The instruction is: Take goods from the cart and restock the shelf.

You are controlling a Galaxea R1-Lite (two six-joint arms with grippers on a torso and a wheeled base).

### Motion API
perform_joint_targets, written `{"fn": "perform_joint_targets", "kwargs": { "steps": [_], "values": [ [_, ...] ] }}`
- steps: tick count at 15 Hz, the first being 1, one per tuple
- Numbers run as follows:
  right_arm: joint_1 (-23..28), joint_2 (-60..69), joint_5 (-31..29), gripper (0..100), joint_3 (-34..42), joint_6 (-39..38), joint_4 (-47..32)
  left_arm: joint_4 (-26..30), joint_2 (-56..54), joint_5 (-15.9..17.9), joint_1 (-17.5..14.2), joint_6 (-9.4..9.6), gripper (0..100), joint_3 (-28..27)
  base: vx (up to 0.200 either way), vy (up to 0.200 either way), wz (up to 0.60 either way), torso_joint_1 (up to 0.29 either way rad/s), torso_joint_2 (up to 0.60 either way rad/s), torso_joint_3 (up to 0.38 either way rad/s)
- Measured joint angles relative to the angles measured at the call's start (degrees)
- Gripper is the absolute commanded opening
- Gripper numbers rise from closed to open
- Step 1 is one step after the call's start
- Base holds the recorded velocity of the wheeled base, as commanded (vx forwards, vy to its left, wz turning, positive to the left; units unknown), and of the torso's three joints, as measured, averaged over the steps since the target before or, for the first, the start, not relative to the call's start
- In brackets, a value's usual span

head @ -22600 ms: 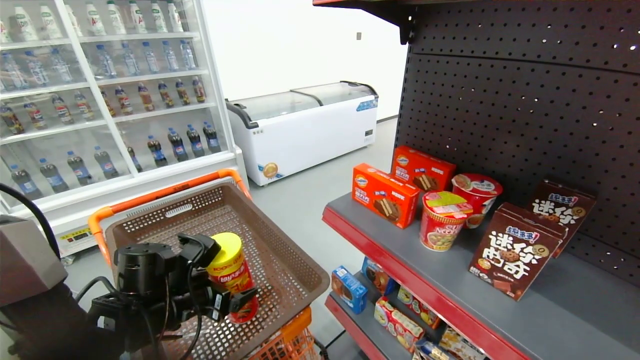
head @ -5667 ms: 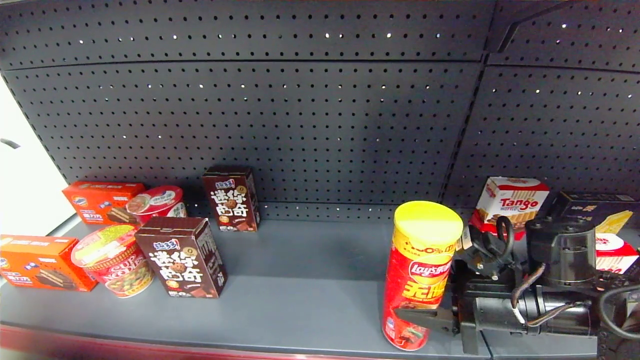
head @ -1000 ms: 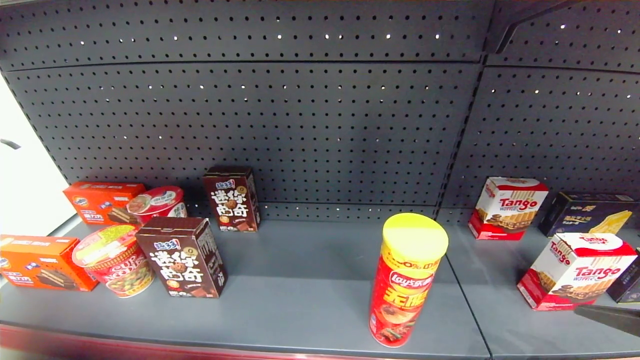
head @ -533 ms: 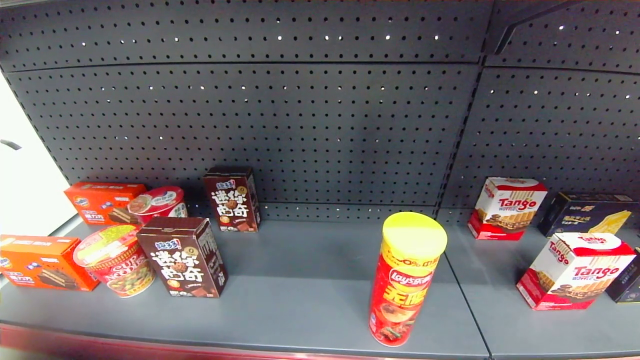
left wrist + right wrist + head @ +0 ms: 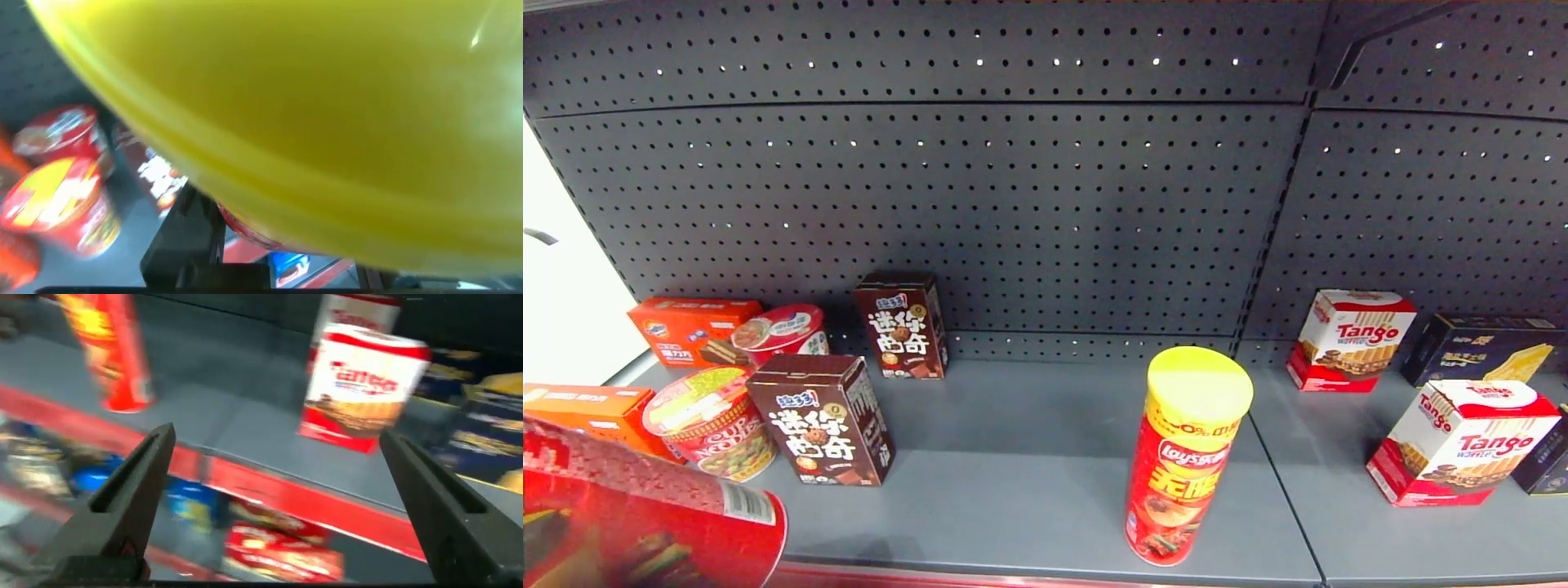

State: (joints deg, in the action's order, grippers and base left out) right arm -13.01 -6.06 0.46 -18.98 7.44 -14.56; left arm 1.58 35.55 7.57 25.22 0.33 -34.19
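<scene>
Fresh into the head view since half a second ago comes a second chip can (image 5: 637, 523), filling the seven o'clock corner. The first chip can (image 5: 1186, 465) has kept its spot, and the right tool's finger that poked in at four o'clock a second back is gone from there.

The left tool (image 5: 192, 249) grips that second chip can. Its yellow lid looms right against the wrist camera, with a black finger beneath it. The can hangs tilted, its barcoded base end pointing toward three o'clock. It overlaps the front edge of the shelf (image 5: 1013, 490) and hides part of the front orange box (image 5: 588, 412).

The right tool (image 5: 276, 434) has its fingers spread wide with nothing between them. It faces the shelf's red front lip from outside.

The first chip can stands upright near the shelf's front. At nine o'clock of it, well apart, stand a brown box (image 5: 821, 420) and, just beside that, a noodle cup (image 5: 712, 425). Behind these, toward ten o'clock, are a second brown box (image 5: 901, 325), a second noodle cup (image 5: 778, 331) and another orange box (image 5: 690, 327). At three o'clock sits a white-and-red wafer box (image 5: 1462, 441). Its twin (image 5: 1356, 339) and a dark box (image 5: 1478, 347) stand at two o'clock, against the pegboard (image 5: 1013, 204).
</scene>
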Motion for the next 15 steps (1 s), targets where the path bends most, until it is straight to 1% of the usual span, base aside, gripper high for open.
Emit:
{"fn": "perform_joint_targets", "kwargs": {
  "steps": [3, 4, 5, 7, 9, 11, 12, 13, 14, 15],
  "values": [
    [0.02, 0.48, -2.24, 100, 0.85, 0.52, 0.13, -4.43, 5.71, 0.0, 1.07, 0.1, 0, -0.23, 0.0, 0.0, 0.0, 0.0, 0.0, 0.0],
    [0.02, 0.52, -3.44, 100, 1.04, 0.5, 0.13, -6.78, 7.5, 0.04, 1.43, 0.11, 0, -0.37, 0.0, 0.0, 0.0, 0.0, 0.0, 0.0],
    [0.02, 0.57, -4.58, 100, 1.46, 0.59, 0.28, -9.46, 9.98, 0.0, 2.08, 0.07, 0, -0.43, 0.0, 0.0, 0.0, 0.0, 0.0, 0.0],
    [0.02, 0.61, -8.18, 100, 3.66, 0.55, 3.21, -12.56, 14.88, -0.07, 4.1, 0.13, 0, -0.43, 0.0, 0.0, 0.0, 0.0, 0.0, 0.0],
    [0.02, 0.61, -10.25, 100, 7.3, 0.52, 8.7, -13.46, 19.02, -0.21, 6.25, 0.29, 0, -0.43, 0.0, 0.0, 0.0, 0.0, 0.0, 0.0],
    [0.02, 0.61, -10.69, 100, 11.72, 0.66, 14.24, -13.81, 22.3, -0.46, 8.51, 0.45, 0, -1.11, 0.0, 0.0, 0.0, 0.0, 0.0, 0.0],
    [0.02, 0.59, -10.78, 100, 13.18, 0.71, 15.21, -13.81, 23.3, -0.55, 9.17, 0.46, 0, -1.3, 0.0, 0.0, 0.0, 0.0, 0.0, 0.0],
    [0.02, 0.59, -10.89, 100, 14.45, 0.68, 17.86, -13.81, 24.28, -0.79, 9.78, 0.45, 0, -1.63, 0.0, 0.0, 0.0, 0.0, 0.0, 0.0],
    [0.02, 0.59, -11.0, 100, 16.4, 0.66, 20.87, -13.76, 25.7, -0.98, 10.58, 0.46, 0, -2.33, 0.0, 0.0, 0.0, 0.0, 0.0, 0.0],
    [0.02, 0.59, -11.02, 100, 17.69, 0.63, 21.77, -13.7, 27.38, -1.08, 11.24, 0.43, 0, -3.8, 0.0, 0.0, 0.0, 0.0, 0.0, 0.0]
  ]
}}
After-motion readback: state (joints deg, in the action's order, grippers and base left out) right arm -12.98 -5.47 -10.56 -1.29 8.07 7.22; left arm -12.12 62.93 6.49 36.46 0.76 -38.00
